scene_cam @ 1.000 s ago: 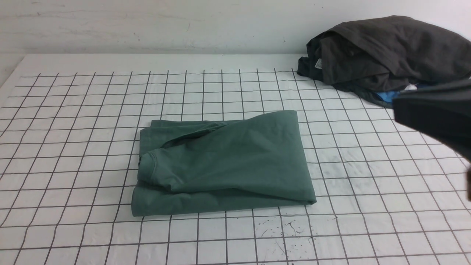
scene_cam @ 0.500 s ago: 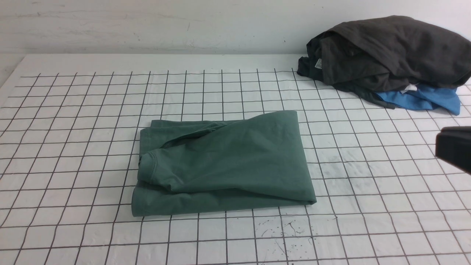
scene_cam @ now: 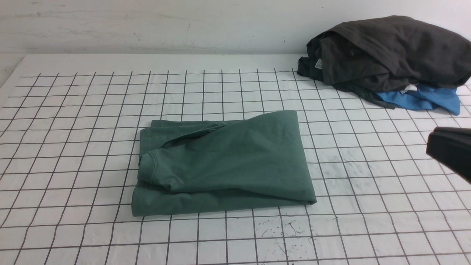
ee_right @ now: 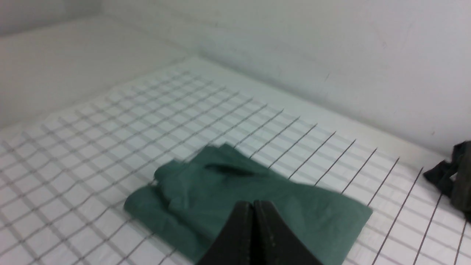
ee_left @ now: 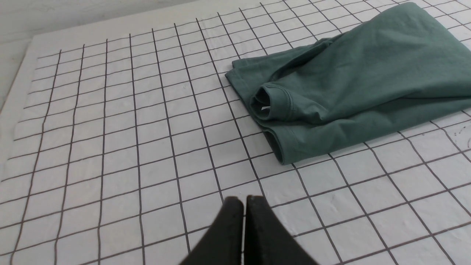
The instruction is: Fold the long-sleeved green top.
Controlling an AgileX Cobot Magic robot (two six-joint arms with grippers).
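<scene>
Moving above the table, right arm is to the right of folded green top.

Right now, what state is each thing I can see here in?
Green top: folded into a flat bundle, lying on the gridded table.
Grey garment: crumpled in a heap.
Blue garment: partly under the grey one.
Left gripper: shut, empty.
Right gripper: shut, empty.

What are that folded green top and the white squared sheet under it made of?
The folded muted-green long-sleeved top looks like soft matte knit, probably cotton jersey: it drapes in rounded folds and has a ribbed stitched cuff. The white black-gridded table cover looks like thin, faintly glossy plastic or coated sheet, with fine wrinkles and scuffs; I can't tell which.
</scene>
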